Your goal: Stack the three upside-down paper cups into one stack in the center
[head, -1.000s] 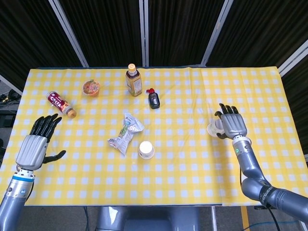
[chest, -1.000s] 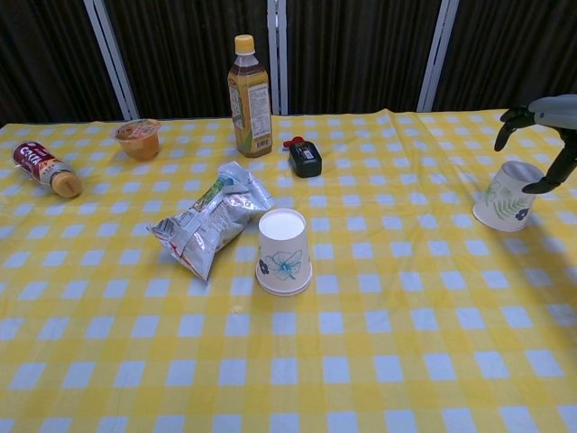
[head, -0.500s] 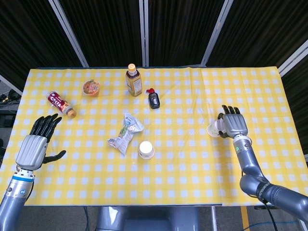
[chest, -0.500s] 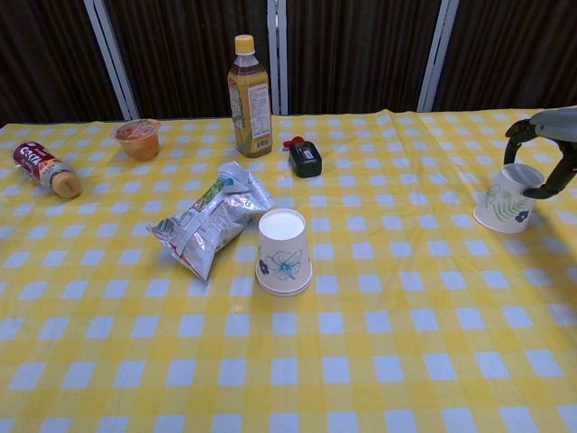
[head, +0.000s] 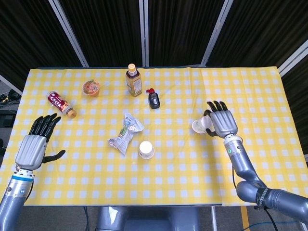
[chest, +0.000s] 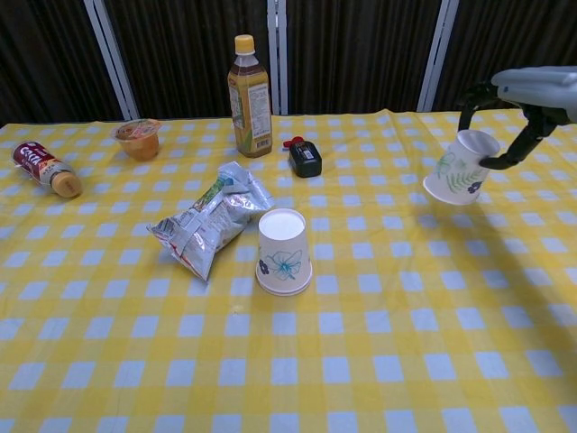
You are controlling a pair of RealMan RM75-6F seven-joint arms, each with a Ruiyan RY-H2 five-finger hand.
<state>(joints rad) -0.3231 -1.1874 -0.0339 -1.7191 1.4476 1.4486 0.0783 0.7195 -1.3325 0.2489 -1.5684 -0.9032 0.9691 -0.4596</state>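
Observation:
One upside-down paper cup [head: 146, 149] [chest: 284, 252] with a blue flower print stands near the table's middle. My right hand [head: 221, 122] [chest: 527, 99] holds a second paper cup [head: 199, 126] [chest: 460, 167], green leaf print, lifted off the yellow checked tablecloth [head: 192, 163] and tilted. It hangs to the right of the standing cup, well apart from it. My left hand [head: 36, 142] hovers open at the table's left edge with nothing in it; the chest view does not show it. I see only these two cups.
A crumpled snack bag [head: 126, 133] [chest: 210, 227] lies just left of the standing cup. At the back stand a tea bottle [head: 134, 80] [chest: 250, 96], a small black bottle with a red cap and a pudding cup [head: 91, 88] [chest: 139, 138]. A small bottle [head: 61, 104] [chest: 45, 168] lies far left.
My right hand closed on the leaf-print cup, lifted it off the cloth and carried it left toward the middle. The left hand and the other cup stayed put.

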